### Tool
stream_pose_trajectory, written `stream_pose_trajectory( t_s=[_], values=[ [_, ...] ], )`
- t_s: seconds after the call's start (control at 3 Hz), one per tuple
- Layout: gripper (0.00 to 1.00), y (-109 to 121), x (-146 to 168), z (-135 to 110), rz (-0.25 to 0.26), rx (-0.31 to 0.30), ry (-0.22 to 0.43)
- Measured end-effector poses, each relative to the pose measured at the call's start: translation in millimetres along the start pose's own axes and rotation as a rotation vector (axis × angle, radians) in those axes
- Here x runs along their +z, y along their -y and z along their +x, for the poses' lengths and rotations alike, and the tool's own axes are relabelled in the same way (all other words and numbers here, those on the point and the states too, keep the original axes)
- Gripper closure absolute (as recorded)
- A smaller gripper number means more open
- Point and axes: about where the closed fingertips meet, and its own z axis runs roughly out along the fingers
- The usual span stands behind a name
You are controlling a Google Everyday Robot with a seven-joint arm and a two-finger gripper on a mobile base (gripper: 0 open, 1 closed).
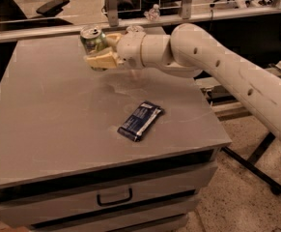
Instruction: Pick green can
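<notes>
The green can (92,40), green and silver with a silver top and pull tab, is held in my gripper (99,51) above the back of the grey tabletop (48,110). The cream fingers (101,61) are shut around the can's body. The can stands nearly upright, lifted clear of the surface. My white arm (217,66) reaches in from the right.
A dark blue snack packet (140,120) lies flat near the middle of the table. A red can's top (134,29) shows behind my wrist at the table's back edge. A rail with glass panels (48,28) runs behind. Drawers (113,197) sit below the front edge.
</notes>
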Motion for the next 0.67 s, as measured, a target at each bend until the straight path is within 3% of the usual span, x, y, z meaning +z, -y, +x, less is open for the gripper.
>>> stream_pose_trajectory(
  t_s=[0.33,0.67],
  values=[
    [1.00,-11.2,-5.3,-3.5,-0.046,-0.033,0.007],
    [1.00,-9.1,-2.5,-3.2,-0.036,-0.024,0.006]
  ],
)
